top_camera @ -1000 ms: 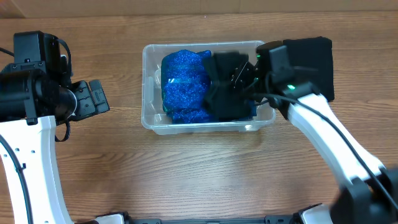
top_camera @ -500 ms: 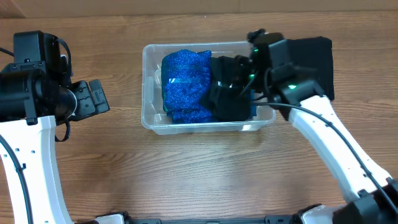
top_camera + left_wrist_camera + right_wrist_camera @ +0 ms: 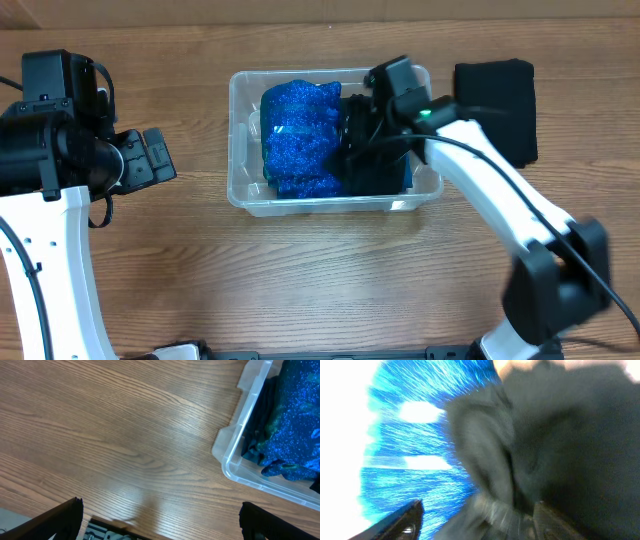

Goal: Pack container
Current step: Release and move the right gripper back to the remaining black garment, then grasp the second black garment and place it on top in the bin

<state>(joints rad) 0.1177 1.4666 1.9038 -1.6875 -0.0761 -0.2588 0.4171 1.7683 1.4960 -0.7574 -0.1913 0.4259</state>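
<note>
The clear plastic container [image 3: 236, 140] stands at mid table and holds a blue glittery cloth [image 3: 297, 135] on its left and a black cloth [image 3: 372, 172] on its right. My right gripper [image 3: 362, 128] is down inside the container over the black cloth. In the right wrist view its fingers [image 3: 480, 512] stand apart with a fold of black cloth [image 3: 560, 435] between them, next to the blue cloth [image 3: 410, 445]. My left gripper [image 3: 160, 158] is open and empty left of the container. Its wrist view shows its fingers [image 3: 160, 520] over bare wood and the container's corner [image 3: 235, 455].
A folded black cloth [image 3: 497, 95] lies on the table right of the container, near the back edge. The right arm crosses over the container's right end. The blue cloth [image 3: 295, 420] bulges up to the container's rim.
My right gripper has moved left and toward the back, from the container's right end to over the black cloth inside. The folded black cloth at right has come fully into view. The left arm has not moved.
</note>
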